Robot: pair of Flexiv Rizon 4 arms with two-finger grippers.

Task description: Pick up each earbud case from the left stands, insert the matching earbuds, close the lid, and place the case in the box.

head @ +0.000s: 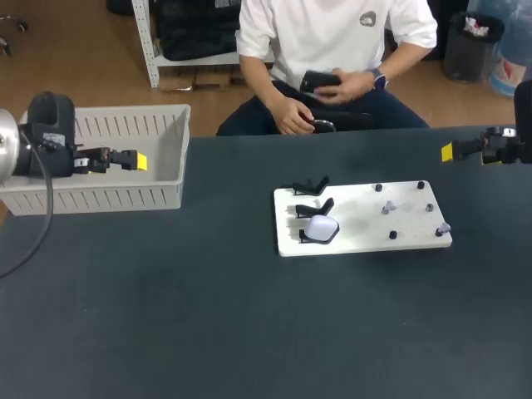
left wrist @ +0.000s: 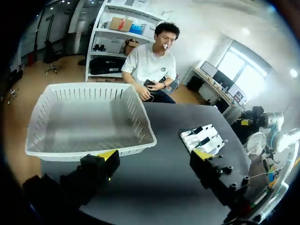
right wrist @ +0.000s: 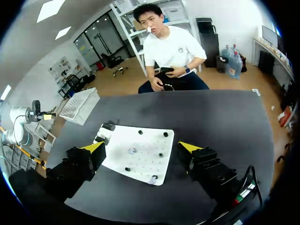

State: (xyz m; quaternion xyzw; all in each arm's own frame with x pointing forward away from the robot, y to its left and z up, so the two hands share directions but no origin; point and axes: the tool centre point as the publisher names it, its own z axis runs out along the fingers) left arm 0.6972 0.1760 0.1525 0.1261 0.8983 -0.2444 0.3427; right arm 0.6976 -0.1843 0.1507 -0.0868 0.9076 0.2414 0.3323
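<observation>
Tabletop (head: 208, 332): dark, fills the lower and middle frame; its far edge runs across the upper third
Box (head: 91, 198): white slatted basket at the upper left, at the tabletop's far left corner; in the left wrist view (left wrist: 89, 150) its near rim lies just ahead of the fingers, with nothing seen inside
Board (head: 366, 239): white plate right of centre, lying flat and slightly askew to the tabletop's edges
Stands (head: 312, 185): three black ones in a column along the board's left edge
Case (head: 321, 227): white, lid shut, sitting on the lowest stand, near the board's front left corner; the two stands above it are bare
Pegs (head: 421, 184): small dark studs spread over the board's right half; two carry small grey pieces, too small to name
Left gripper (head: 140, 160) (left wrist: 154, 157): at the left edge, over the box's right end; jaws released, nothing between them
Right gripper (head: 447, 152) (right wrist: 140, 147): at the right edge, by the far edge of the tabletop, well apart from the board; jaws released, the board ahead of and below them
Open room: a wide band of dark tabletop lies between box and board; a broader one runs from the board's front edge to the bottom of the frame
</observation>
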